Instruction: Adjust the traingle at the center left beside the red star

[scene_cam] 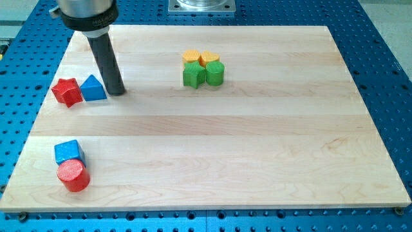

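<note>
The 1 blue triangle (93, 88) sits at the board's (257, 154) center left, touching the red star (67, 91) on its left; my tip (116, 92) rests just right of it. There are no jaws to report. Elsewhere: 1 blue cube (68, 152), 1 red cylinder (73, 175), 2 green blocks (203, 74), 2 orange-yellow blocks (199, 58).

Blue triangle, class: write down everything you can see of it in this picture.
The blue triangle is a small solid block, glossy like painted wood, lying flat on the board at the view's centre left, apex towards the view's top. Its left side touches or nearly touches the red star. My tip stands right beside its right edge; whether they touch cannot be told. Nothing lies on top of it.
</note>
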Robot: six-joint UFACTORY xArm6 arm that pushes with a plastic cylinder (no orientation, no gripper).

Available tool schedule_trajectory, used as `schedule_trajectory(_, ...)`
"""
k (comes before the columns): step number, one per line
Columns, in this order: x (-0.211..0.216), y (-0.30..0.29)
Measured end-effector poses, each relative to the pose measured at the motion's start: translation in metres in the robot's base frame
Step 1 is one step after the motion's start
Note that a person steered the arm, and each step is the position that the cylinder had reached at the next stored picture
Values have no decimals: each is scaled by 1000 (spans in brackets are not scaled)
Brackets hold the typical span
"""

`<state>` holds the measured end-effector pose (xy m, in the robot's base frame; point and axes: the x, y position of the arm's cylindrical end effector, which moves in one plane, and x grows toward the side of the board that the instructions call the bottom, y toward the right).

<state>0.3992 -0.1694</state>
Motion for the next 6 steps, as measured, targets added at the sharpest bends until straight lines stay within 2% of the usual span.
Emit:
schedule_trajectory(1, -3, 4)
schedule_trajectory(2, -46, 1)
schedule_trajectory(3, -39, -31)
schedule_trajectory(5, -22, -50)
schedule_trajectory(6, -24, -15)
